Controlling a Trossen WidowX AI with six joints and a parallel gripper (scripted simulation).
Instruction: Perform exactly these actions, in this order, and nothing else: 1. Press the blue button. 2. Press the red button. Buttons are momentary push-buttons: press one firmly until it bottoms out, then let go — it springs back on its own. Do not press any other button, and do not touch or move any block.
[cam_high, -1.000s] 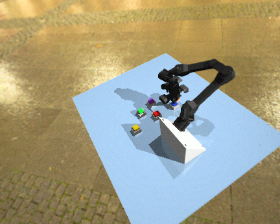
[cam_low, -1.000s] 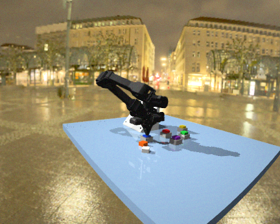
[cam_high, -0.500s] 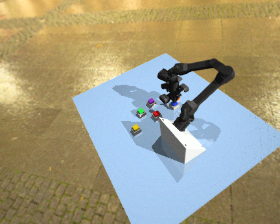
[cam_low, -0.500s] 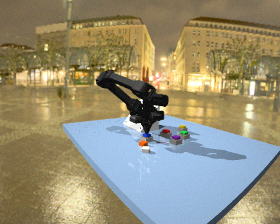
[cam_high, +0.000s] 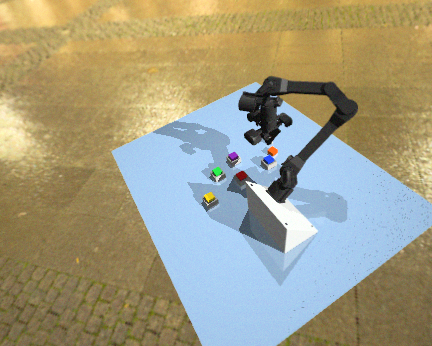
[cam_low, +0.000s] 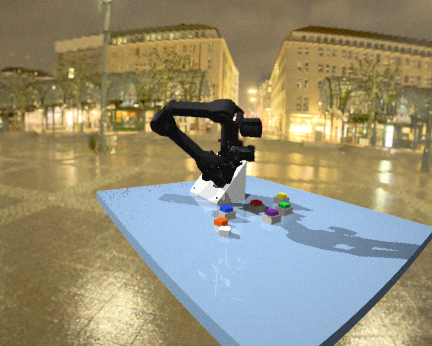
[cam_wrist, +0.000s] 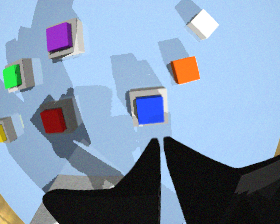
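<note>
The blue button (cam_high: 269, 160) (cam_low: 226, 208) (cam_wrist: 150, 110) sits on its pale base, its cap standing up. The red button (cam_high: 241, 175) (cam_low: 256, 203) (cam_wrist: 53, 120) is in shadow, its cap also standing up, near the white arm base. My gripper (cam_high: 269, 142) (cam_wrist: 160, 143) is shut and empty, with only a thin gap between the fingers. It hangs high above the table, clear of both buttons. In the wrist view its tips appear just below the blue button, with the red button off to the left. In the exterior view the fingertips are hard to make out against the arm.
An orange block (cam_high: 272, 151) (cam_low: 221, 221) (cam_wrist: 185, 70) lies close to the blue button. A white block (cam_low: 225, 231) (cam_wrist: 203, 24) lies beyond it. Purple (cam_high: 233, 156) (cam_wrist: 59, 36), green (cam_high: 217, 171) (cam_wrist: 12, 76) and yellow (cam_high: 209, 197) (cam_low: 281, 195) buttons stand around the red one.
</note>
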